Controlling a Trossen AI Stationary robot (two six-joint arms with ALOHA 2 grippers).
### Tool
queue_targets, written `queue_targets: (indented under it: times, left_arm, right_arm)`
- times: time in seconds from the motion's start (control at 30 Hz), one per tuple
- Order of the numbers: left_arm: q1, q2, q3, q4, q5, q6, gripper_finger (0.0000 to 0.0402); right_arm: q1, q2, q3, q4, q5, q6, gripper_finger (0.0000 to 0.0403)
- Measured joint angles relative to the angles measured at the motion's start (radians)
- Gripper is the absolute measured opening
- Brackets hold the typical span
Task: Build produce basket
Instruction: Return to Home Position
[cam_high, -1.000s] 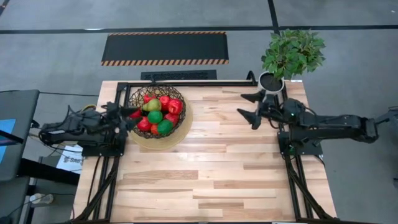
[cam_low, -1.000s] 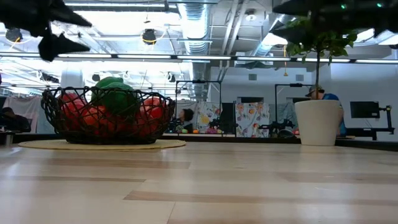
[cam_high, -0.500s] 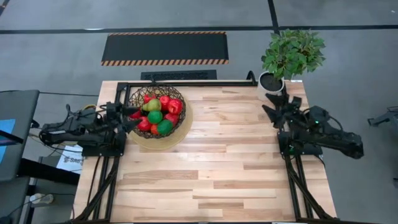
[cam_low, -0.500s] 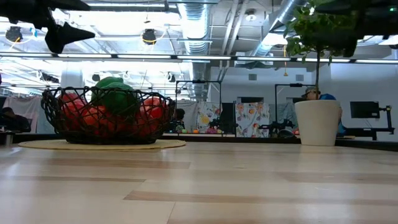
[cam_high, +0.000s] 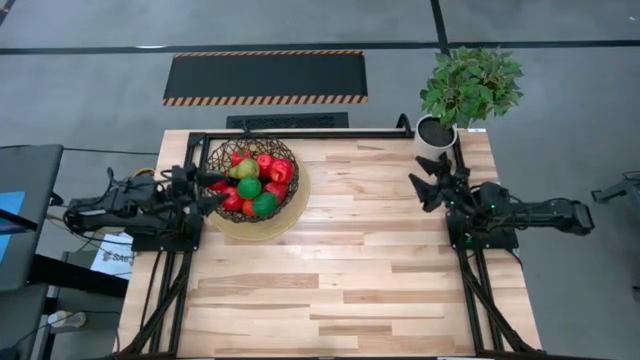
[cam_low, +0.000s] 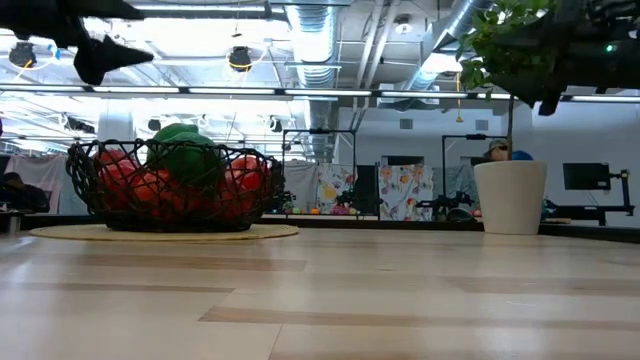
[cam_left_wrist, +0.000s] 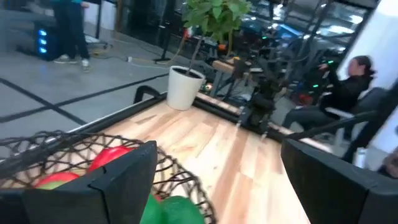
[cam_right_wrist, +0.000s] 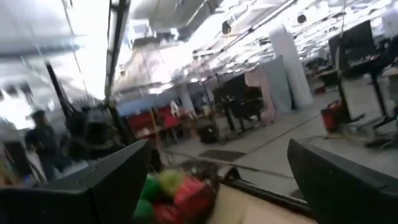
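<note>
Produce (cam_high: 250, 187) piled in basket (cam_high: 293, 193), far-left corner of tabletop. Left gripper (cam_high: 213, 188) held wide open, empty, beside basket; right gripper (cam_high: 420, 181) likewise spread, empty, near right edge.

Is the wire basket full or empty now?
Full: the basket holds a heap of red and green produce, rising above its rim in the low view.

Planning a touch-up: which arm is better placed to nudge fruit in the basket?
Probably left: the left end effector hangs open at the basket rim; the right end effector is away near the plant pot.
</note>
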Motion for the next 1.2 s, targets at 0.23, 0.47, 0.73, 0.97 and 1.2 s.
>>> queue_targets:
  times: [0.23,0.47,0.73,0.97,1.2]
  left_arm:
    - [0.0,0.0,-0.165,0.103,-0.056,-0.04,0.033]
    - [-0.001,0.012,-0.322,0.168,-0.03,-0.135,0.033]
    - [-0.003,0.021,-0.343,0.263,-0.007,-0.052,0.033]
    - [-0.004,0.019,-0.344,0.271,-0.023,-0.013,0.033]
    - [-0.004,0.02,-0.344,0.268,-0.042,-0.013,0.033]
  right_arm:
    - [0.031,-0.001,0.0,-0.206,-0.003,-0.046,0.0397]
    - [0.054,-0.001,0.0,-0.33,-0.001,0.032,0.0396]
    - [0.07,0.001,-0.006,-0.404,0.001,0.0,0.0399]
    - [0.082,0.01,-0.007,-0.483,0.001,-0.015,0.0396]
    - [0.038,0.01,-0.008,-0.449,0.002,-0.091,0.0399]
